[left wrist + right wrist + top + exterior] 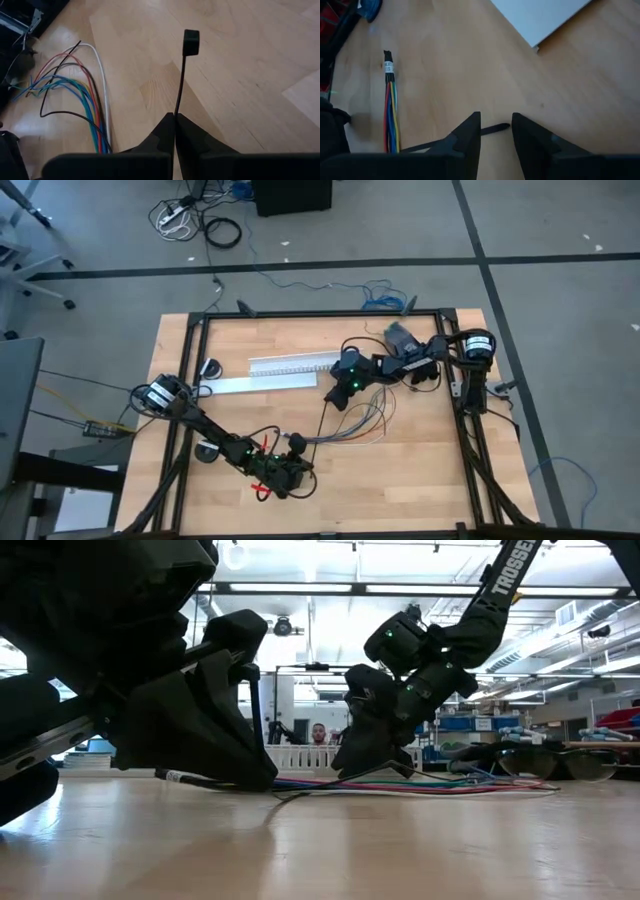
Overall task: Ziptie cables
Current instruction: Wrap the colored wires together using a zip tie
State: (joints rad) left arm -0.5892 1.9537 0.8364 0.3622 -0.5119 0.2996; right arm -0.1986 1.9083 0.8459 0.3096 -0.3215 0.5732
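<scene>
While the left end effector [175, 120] sits low near the front edge of the wooden surface [420, 480], its two fingers are pinched tight on the ziptie [181, 75], a thin black strip that pokes straight out past the fingertips with its little square head at the far end. Right beside it on the wood lie the cables [92, 107], a fan of blue, red, orange, white and black wires curving away from it. The right end effector [495, 125] is further back, near the white slotted channel [295, 364], fingers partly spread, with a dark strip lying across the gap between them; can't tell if it's actually gripping that. From overhead the wire bunch [362, 420] trails across the middle between both arms.
</scene>
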